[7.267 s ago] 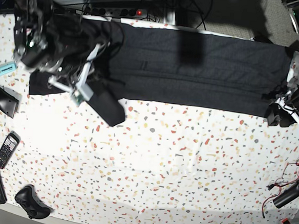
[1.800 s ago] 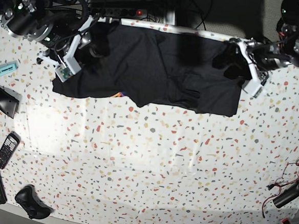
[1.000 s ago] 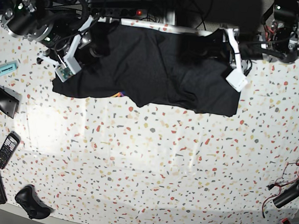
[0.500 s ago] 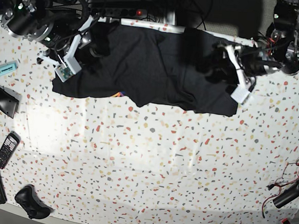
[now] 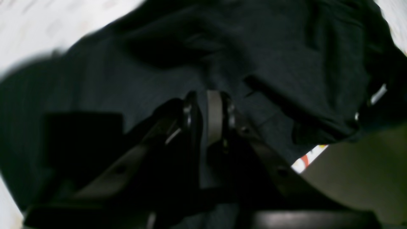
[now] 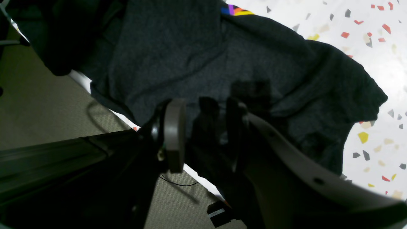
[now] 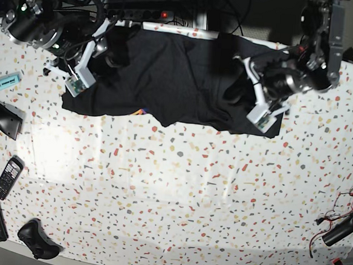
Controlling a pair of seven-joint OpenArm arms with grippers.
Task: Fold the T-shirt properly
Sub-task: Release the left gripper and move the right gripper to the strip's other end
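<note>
From above, the T-shirt (image 7: 180, 78) lies as a wide black band along the far edge of the table (image 7: 178, 193), whose white cover is flecked with red, grey and yellow chips; a tiny spot of bright print (image 7: 143, 111) peeks out at the near hem. That print is clearer in the right wrist view, where purple, orange and yellow stripes (image 6: 234, 9) show at a turned-up edge, and the cloth reads as a soft, slightly heathered knit with shallow folds. The right gripper (image 6: 202, 127) hangs over the shirt's end with its jaws apart, a round grey pad (image 6: 174, 133) on one finger, nothing between them. The left wrist view is blurred; it shows the left gripper (image 5: 206, 111) low over rumpled black cloth, its fingers close with only a narrow gap, and I cannot tell whether any fabric is pinched. Only the overhead view shows the phone (image 7: 7, 177), the blue marker (image 7: 4, 82) and the power strip (image 7: 154, 13).
</note>
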